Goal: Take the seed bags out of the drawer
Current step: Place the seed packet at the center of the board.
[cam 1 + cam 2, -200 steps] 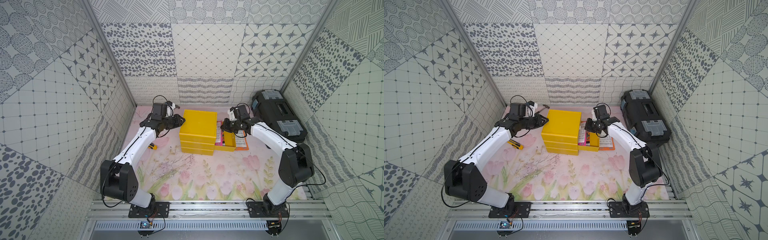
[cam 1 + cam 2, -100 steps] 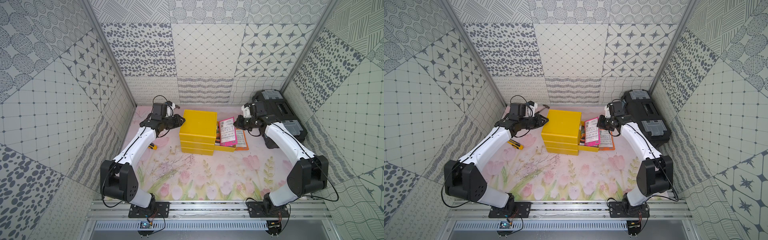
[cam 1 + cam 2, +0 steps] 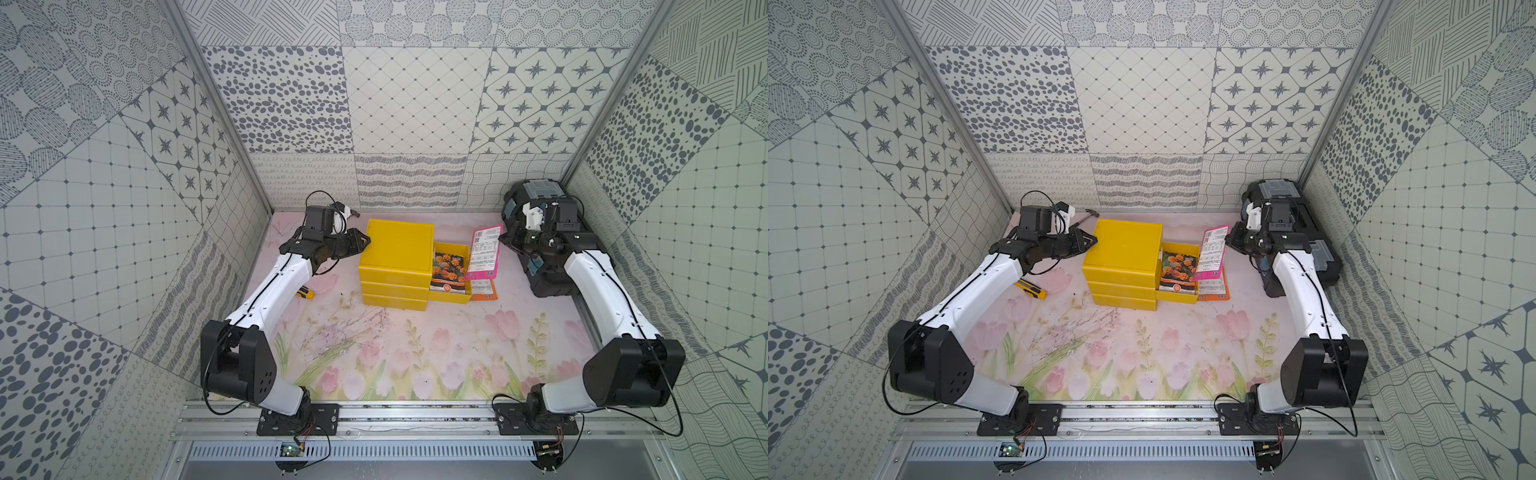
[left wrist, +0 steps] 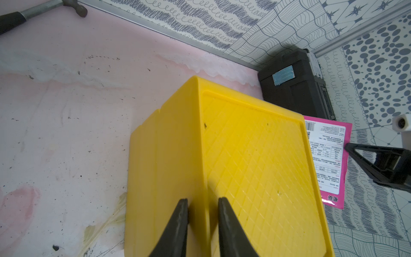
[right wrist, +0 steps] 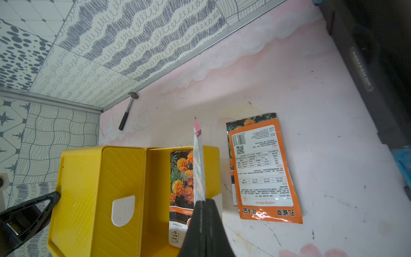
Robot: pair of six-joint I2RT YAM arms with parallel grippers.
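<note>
The right gripper [image 5: 203, 201] is clenched on one long edge of the pink seed bag [image 3: 484, 253], which is clear of the drawer [image 5: 212, 169]. The bag's long axis runs across the fingertips, with its flat faces upright. The bare mat lies under the claw on the side away from the yellow cabinet [image 3: 397, 245]. An orange seed bag [image 5: 263, 171] already rests flat there, so the set-down probably goes that way. One marigold seed bag [image 5: 181, 178] is in the drawer, below the claw on the cabinet side. The right arm is nearer to it. The left gripper [image 4: 202, 200] straddles the cabinet's left top edge with its jaws slightly apart. Whether it pinches the edge cannot be told.
</note>
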